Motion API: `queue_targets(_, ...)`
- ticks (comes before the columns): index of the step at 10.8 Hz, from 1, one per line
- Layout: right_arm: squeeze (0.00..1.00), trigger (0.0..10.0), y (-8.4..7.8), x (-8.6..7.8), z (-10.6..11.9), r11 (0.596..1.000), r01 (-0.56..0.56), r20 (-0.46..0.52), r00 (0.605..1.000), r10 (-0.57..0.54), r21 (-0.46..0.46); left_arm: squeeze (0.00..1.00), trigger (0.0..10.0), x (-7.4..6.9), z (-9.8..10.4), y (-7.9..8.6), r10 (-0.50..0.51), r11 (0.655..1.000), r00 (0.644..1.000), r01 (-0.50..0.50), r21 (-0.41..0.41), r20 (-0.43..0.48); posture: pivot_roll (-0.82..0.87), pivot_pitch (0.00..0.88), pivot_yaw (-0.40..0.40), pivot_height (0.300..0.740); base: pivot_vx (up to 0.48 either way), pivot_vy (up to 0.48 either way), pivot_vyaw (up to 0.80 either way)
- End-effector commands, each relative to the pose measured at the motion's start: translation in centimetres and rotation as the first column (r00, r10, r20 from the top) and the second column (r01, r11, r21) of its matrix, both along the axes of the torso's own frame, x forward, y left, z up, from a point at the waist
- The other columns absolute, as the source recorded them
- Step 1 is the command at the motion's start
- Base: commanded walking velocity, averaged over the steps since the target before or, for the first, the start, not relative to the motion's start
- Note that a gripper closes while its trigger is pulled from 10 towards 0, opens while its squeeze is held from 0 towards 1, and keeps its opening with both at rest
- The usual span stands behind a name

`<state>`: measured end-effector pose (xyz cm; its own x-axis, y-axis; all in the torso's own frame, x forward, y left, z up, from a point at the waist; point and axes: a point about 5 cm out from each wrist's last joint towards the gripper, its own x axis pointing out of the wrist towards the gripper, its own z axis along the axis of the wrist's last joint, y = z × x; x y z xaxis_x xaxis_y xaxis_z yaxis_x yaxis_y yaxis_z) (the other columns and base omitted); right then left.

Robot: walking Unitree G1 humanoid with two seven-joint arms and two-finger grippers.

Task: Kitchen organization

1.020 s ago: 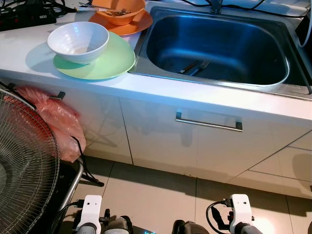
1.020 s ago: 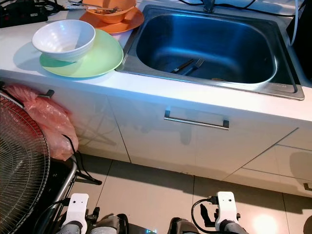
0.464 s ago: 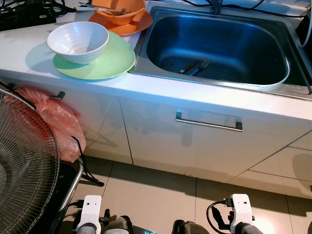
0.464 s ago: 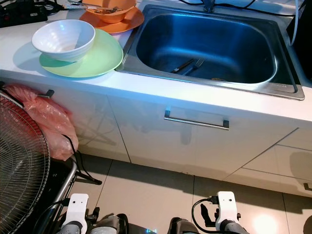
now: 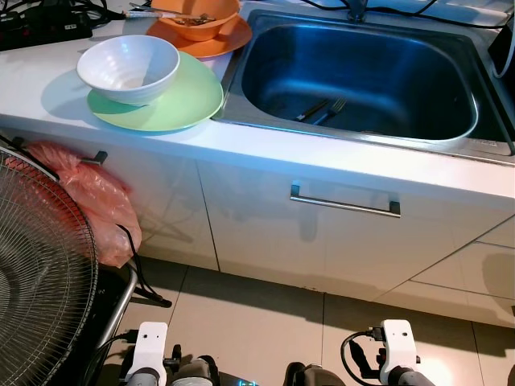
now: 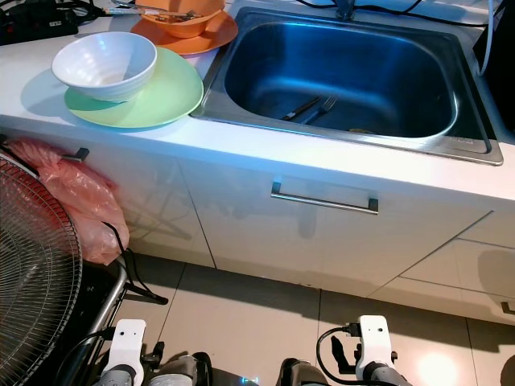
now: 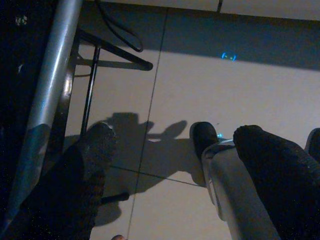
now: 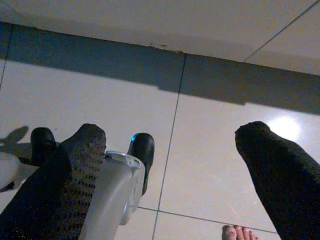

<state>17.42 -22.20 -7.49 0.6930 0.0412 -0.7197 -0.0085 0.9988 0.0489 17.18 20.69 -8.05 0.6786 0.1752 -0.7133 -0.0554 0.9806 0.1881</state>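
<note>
White ceramic bowl (image 5: 129,67) unmoved, far above both idle pincers, left gripper (image 7: 170,165) and right gripper (image 8: 175,165) still spread; nothing started.

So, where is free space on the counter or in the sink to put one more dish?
Most of the sink floor is bare, apart from a fork and another utensil near its front. The counter left of the green plate is free. Behind it, the orange plate crowds the back.

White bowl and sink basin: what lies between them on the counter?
In the left eye view, the green plate under the white bowl spreads toward the sink; past its edge comes the sink's steel rim, nothing else.
</note>
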Motion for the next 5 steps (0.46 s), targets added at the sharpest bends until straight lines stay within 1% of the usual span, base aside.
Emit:
queue_targets(1,0.00,10.0,-0.22,-0.56,-0.25,1.000,-0.005,-0.028,1.000,0.005,0.000,0.00,10.0,-0.88,-0.43,0.15,0.027,1.000,0.999,-0.027,0.001,-0.033,0.05,0.199,-0.033,0.740,0.000,0.000,0.00)
queue_targets(5,0.00,10.0,-0.22,-0.62,-0.28,1.000,-0.008,-0.030,1.000,0.008,0.001,0.00,10.0,-1.07,-0.51,0.14,0.027,1.000,0.999,-0.027,-0.001,-0.038,0.05,0.197,-0.033,0.740,0.000,0.000,0.00)
